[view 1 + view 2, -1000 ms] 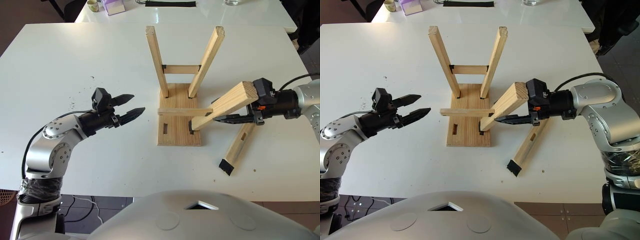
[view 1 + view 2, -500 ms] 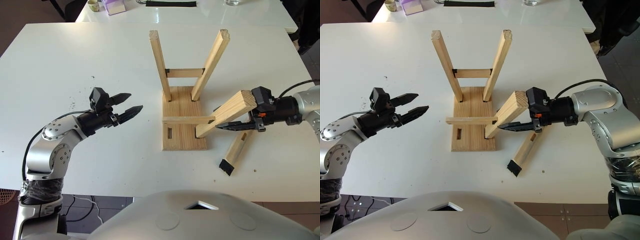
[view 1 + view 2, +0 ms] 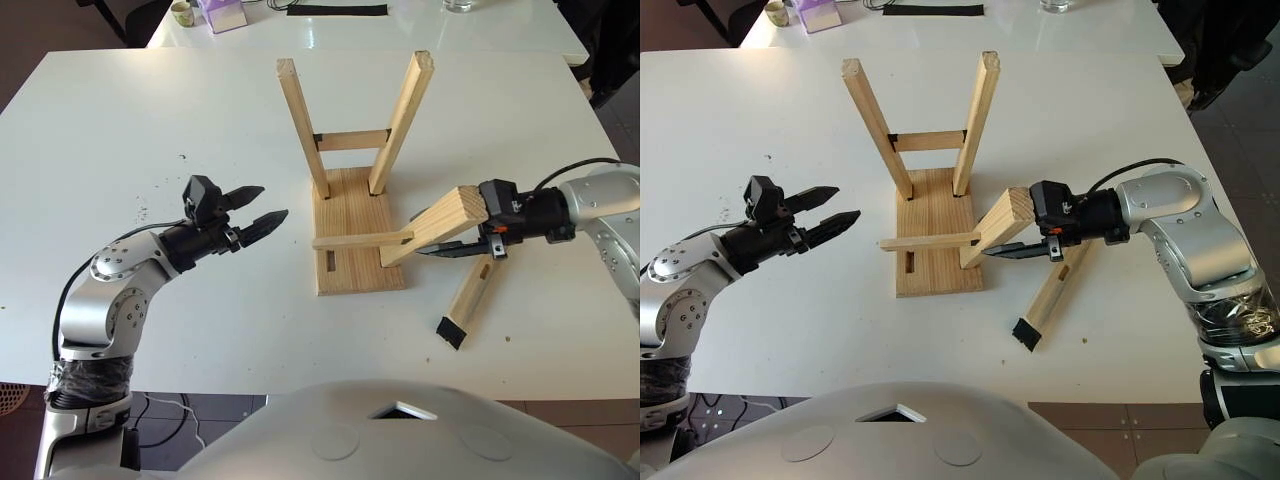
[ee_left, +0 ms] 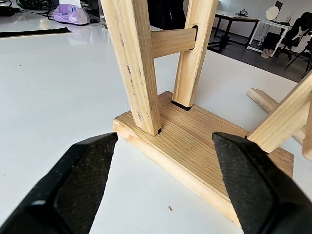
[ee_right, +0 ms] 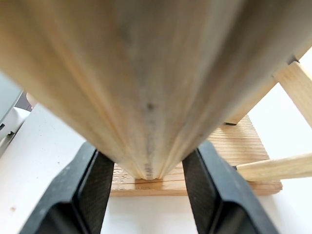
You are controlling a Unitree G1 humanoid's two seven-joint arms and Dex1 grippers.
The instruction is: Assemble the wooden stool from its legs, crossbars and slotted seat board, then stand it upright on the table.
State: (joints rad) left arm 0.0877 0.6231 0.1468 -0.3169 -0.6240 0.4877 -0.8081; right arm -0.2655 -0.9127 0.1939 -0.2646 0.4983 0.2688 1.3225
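Note:
The slotted seat board (image 3: 350,255) lies flat mid-table. Two legs (image 3: 303,130) (image 3: 400,120) stand in its far end, joined by a crossbar (image 3: 350,139). My right gripper (image 3: 455,248) is shut on a third leg (image 3: 440,225), which is tilted low with its foot at the board's near right slot. A thin crossbar (image 3: 360,240) juts left from that leg over the board. In the right wrist view the fingers (image 5: 95,187) clamp both sides of it. A fourth leg (image 3: 470,300) lies loose on the table. My left gripper (image 3: 262,204) hovers open left of the board.
Dark specks (image 3: 150,205) dot the table near my left arm. Behind stands a second table with a cup (image 3: 180,12), a purple box (image 3: 222,12) and a black strip (image 3: 335,9). The table's near edge (image 3: 250,392) runs just below my arms.
My right gripper has moved left and lower with the leg, tilting it more upright. The seat board with its two upright legs slid slightly right, then back left. The left arm stayed put.

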